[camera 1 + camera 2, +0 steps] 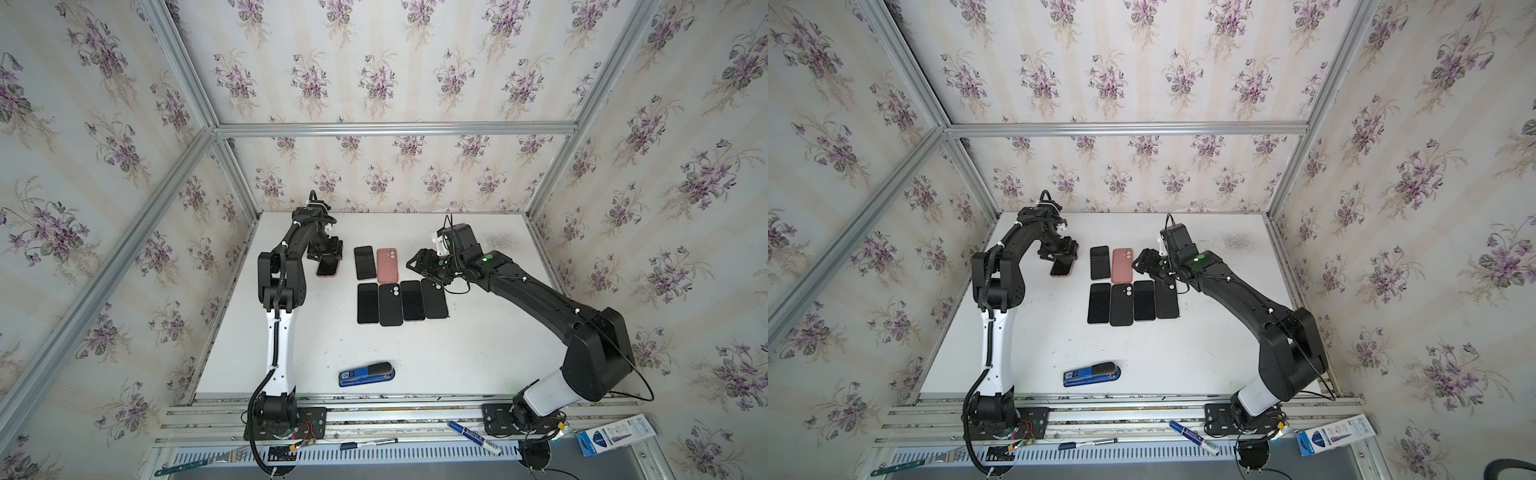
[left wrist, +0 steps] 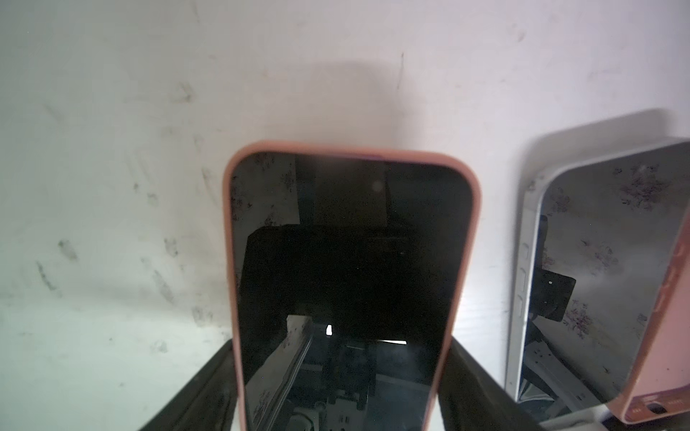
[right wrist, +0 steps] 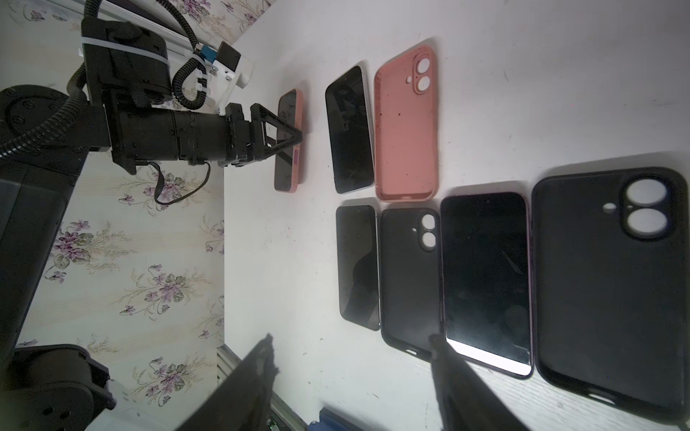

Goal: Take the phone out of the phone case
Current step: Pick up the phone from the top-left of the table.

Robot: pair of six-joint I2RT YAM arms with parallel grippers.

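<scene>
On the table (image 1: 457, 353): four phones (image 1: 368, 303), four cases (image 1: 390, 305).

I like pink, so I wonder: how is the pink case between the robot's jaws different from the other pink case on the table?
The held pink case has a phone inside, screen showing; the loose pink case is empty, table showing through its camera holes. The held pink case is tilted in the left gripper; the loose pink case lies flat, untouched. Both are pink.
</scene>
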